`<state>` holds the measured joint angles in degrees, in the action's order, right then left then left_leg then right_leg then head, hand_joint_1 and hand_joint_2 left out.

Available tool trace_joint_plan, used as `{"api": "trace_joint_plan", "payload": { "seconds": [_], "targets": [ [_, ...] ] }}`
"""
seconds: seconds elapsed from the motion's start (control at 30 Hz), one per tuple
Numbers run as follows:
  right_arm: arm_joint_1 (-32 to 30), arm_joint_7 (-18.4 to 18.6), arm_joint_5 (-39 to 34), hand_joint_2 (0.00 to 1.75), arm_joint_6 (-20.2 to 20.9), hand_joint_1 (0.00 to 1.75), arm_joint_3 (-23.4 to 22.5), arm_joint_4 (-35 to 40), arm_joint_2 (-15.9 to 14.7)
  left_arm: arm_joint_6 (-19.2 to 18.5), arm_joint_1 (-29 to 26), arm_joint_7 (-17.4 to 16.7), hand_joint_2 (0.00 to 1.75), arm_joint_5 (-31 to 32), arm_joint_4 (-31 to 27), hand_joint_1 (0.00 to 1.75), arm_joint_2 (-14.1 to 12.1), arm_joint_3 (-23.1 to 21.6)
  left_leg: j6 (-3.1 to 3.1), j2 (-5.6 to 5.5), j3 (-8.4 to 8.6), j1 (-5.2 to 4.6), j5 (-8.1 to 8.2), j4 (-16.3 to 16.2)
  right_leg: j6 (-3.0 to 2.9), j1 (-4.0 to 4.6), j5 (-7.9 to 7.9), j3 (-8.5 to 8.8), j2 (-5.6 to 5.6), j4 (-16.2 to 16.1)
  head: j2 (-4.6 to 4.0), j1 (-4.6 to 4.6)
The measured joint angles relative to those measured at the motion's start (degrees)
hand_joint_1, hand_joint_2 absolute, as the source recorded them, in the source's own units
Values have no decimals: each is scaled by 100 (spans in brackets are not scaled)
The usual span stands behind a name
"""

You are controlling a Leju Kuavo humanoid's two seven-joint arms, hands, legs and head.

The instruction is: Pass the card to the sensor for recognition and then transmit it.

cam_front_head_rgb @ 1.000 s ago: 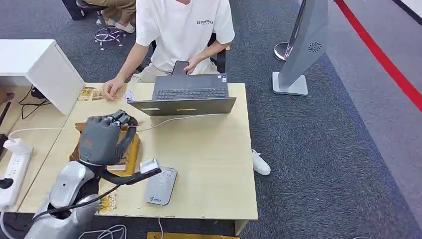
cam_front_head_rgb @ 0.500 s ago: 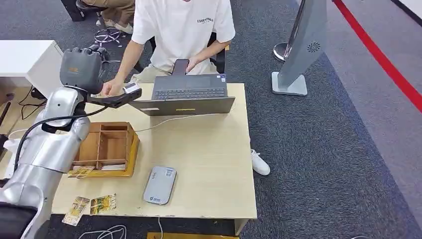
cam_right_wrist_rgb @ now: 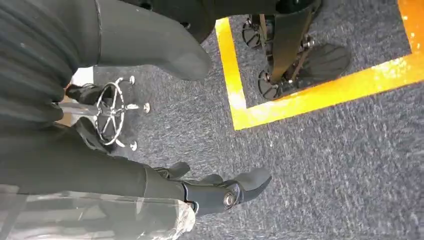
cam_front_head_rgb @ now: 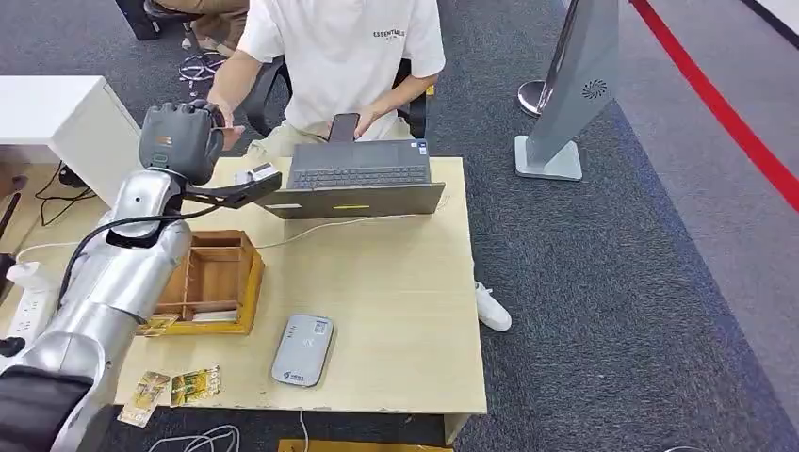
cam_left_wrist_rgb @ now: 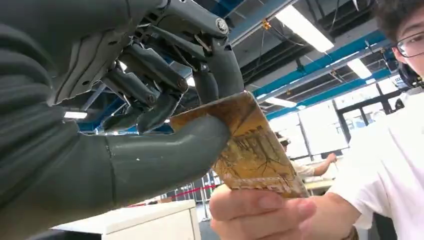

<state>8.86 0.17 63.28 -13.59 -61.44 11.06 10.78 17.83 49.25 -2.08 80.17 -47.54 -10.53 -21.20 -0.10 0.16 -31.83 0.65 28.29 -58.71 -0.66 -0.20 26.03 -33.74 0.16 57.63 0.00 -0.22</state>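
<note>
While its ribbed grey thumb and dark jointed fingers pinch a glossy gold-brown patterned card [cam_left_wrist_rgb: 252, 150], the left hand [cam_front_head_rgb: 181, 138] is raised beyond the wooden table [cam_front_head_rgb: 396, 282]; a person's hand [cam_left_wrist_rgb: 260, 215] grips the card's far edge. Over coarse grey carpet [cam_right_wrist_rgb: 325, 165], the right hand [cam_right_wrist_rgb: 220, 192] seems loosely spread, holding nothing

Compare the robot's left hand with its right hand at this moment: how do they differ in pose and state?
The left hand is raised toward the person, pinching a card that the person's fingers also grip; the right hand hangs over carpet, holding nothing, fingers apart. Both are dark grey.
</note>
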Motion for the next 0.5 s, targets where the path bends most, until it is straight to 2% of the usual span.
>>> {"api": "trace_joint_plan", "payload": {
  "seconds": [0.13,0.37,0.5],
  "targets": [
    [-2,13,11,175,57,0,0,0,-18,-105,-2,-2,175,2,66,0,81,0,0,-1,-1,1,0,0,0,1,0,-1,-1,1,0,4],
    [-7,18,-4,175,33,0,0,0,-24,64,-78,-15,175,72,81,0,146,0,0,0,-4,0,0,0,0,0,0,-1,0,0,0,2],
    [-40,-39,-99,175,-5,0,-2,0,-26,302,-446,20,175,33,-335,0,6,2,-1,6,-6,0,1,3,0,0,0,0,7,1,0,7]
  ]
}}
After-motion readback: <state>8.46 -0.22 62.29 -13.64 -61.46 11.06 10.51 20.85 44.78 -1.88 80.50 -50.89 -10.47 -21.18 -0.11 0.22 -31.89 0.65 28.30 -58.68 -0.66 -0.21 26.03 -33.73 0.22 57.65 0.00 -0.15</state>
